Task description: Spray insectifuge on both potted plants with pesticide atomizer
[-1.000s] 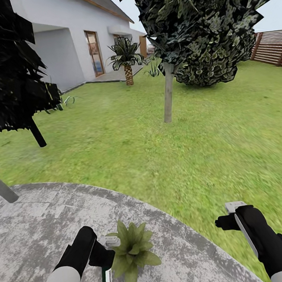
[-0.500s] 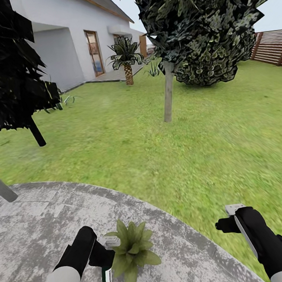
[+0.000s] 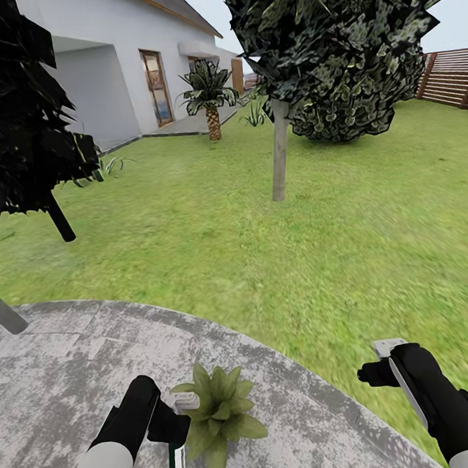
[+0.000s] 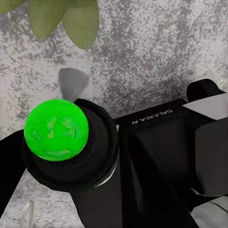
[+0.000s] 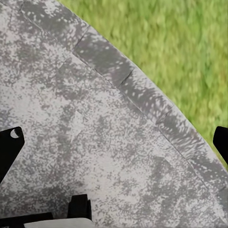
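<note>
The pesticide atomizer (image 3: pixel 176 465), a dark green bottle with a white label, hangs low at my left side with my left gripper (image 3: pixel 169 422) shut on its black top. In the left wrist view its black trigger head carries a bright green ball (image 4: pixel 57 129) over the stone. One potted plant (image 3: pixel 220 417), a rosette of pointed green leaves, stands on the stone patio (image 3: pixel 62 382) right beside that gripper; its leaves (image 4: pixel 66 19) show past the nozzle. The second potted plant is out of view. My right gripper (image 3: pixel 378 370) is open over the patio edge, holding nothing.
Lawn (image 3: pixel 335 238) stretches ahead past the curved patio rim (image 5: pixel 142 95). A thin tree trunk (image 3: pixel 278 154) stands mid-lawn, a dark bush (image 3: pixel 11 106) and a grey pole (image 3: pixel 0 309) at the left. A white house (image 3: pixel 115 66), a palm (image 3: pixel 210 99) and a wooden fence (image 3: pixel 452 78) lie far off.
</note>
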Controlling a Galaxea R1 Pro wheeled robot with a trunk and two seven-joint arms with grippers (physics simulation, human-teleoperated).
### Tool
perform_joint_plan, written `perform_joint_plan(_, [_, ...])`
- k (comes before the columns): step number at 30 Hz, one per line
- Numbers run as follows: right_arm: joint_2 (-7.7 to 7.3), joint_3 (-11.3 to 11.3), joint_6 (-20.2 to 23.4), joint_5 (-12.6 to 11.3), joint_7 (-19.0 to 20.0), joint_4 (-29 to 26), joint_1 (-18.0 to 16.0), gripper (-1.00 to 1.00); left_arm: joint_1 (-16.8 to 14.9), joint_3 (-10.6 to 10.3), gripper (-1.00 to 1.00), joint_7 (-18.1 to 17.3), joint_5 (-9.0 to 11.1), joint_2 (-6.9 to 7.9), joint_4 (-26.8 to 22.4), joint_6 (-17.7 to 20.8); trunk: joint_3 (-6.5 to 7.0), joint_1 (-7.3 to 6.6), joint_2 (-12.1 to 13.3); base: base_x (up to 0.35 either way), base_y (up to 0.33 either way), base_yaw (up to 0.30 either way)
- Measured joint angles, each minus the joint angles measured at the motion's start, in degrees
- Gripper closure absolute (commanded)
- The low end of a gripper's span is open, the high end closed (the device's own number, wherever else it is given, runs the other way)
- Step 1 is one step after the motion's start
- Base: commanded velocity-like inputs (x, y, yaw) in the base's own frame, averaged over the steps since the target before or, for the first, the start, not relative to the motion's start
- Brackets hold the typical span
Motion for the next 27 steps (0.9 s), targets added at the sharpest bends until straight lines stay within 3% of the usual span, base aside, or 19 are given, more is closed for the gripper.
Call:
perform_joint_plan(13, [0.00, 0.00, -0.03, 0.00, -0.03, 0.03, 0.00, -1.00, 0.00, 0.09, 1.00, 0.02, 0.00, 0.00, -0.04, 0.00, 0.00, 0.00, 0.00, 0.001, 0.000, 0.000])
perform_joint_plan(21, [0.00, 0.00, -0.01, 0.00, -0.02, 0.03, 0.00, -1.00, 0.00, 0.09, 1.00, 0.07, 0.00, 0.00, -0.01, 0.00, 0.00, -0.03, 0.00, 0.258, 0.000, 0.000])
perform_joint_plan(27, [0.00, 0.00, -0.03, 0.00, -0.02, 0.03, 0.00, -1.00, 0.59, 0.09, 1.00, 0.06, 0.00, -0.01, -0.02, 0.00, 0.00, 0.00, 0.00, 0.036, 0.000, 0.000])
